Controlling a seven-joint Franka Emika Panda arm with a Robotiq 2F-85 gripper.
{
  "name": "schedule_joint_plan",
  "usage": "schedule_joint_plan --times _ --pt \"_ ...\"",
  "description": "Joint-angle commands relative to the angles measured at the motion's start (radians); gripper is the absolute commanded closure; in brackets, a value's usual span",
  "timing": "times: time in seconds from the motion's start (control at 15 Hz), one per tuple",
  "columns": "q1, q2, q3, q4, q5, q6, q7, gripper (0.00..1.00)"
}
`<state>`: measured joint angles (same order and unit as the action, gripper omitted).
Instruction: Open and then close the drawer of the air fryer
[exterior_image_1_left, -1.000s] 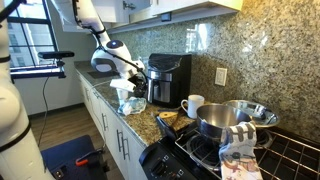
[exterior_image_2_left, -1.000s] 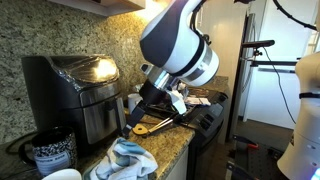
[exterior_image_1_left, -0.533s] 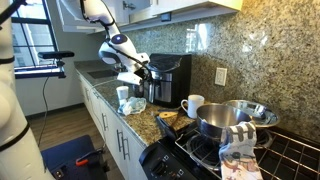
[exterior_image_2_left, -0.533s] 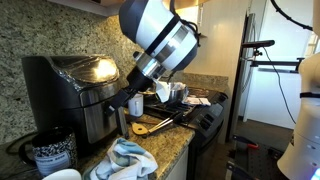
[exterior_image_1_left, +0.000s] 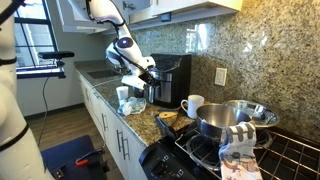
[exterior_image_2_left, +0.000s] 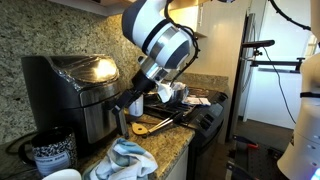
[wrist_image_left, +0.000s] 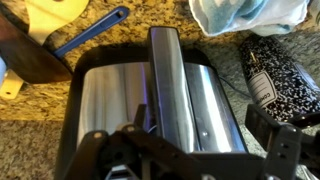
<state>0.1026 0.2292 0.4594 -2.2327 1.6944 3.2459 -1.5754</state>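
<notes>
The air fryer (exterior_image_1_left: 170, 78) is a boxy black appliance on the granite counter, also in an exterior view (exterior_image_2_left: 72, 95). In the wrist view its shiny grey face (wrist_image_left: 110, 105) fills the frame, with a dark bar handle (wrist_image_left: 165, 62) down the middle. The drawer (exterior_image_2_left: 103, 118) is shut. My gripper (exterior_image_1_left: 146, 75) (exterior_image_2_left: 131, 99) is right at the fryer's front. In the wrist view its fingers (wrist_image_left: 190, 152) are spread wide, either side of the handle, holding nothing.
A white mug (exterior_image_1_left: 192, 105) and a steel pot (exterior_image_1_left: 214, 122) stand beside the fryer. A crumpled cloth (exterior_image_1_left: 127, 100), (exterior_image_2_left: 126, 159) lies in front. A speckled black mug (exterior_image_2_left: 48, 152), (wrist_image_left: 272, 75) is close. A blue-handled utensil (wrist_image_left: 92, 32) lies on the counter.
My gripper has risen from above the cloth and moved in to the air fryer's front, and is still moving. The fryer has not visibly moved.
</notes>
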Motion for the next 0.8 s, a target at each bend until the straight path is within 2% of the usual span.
schedule_joint_plan --times 0.0,0.33,0.73 --pt "0.001 0.012 -0.055 0.015 0.127 -0.040 -0.154 0.00" --pt "0.063 0.063 -0.167 0.040 0.343 -0.102 -0.427 0.00" --pt "0.217 0.101 -0.378 0.055 0.692 -0.210 -0.811 0.00"
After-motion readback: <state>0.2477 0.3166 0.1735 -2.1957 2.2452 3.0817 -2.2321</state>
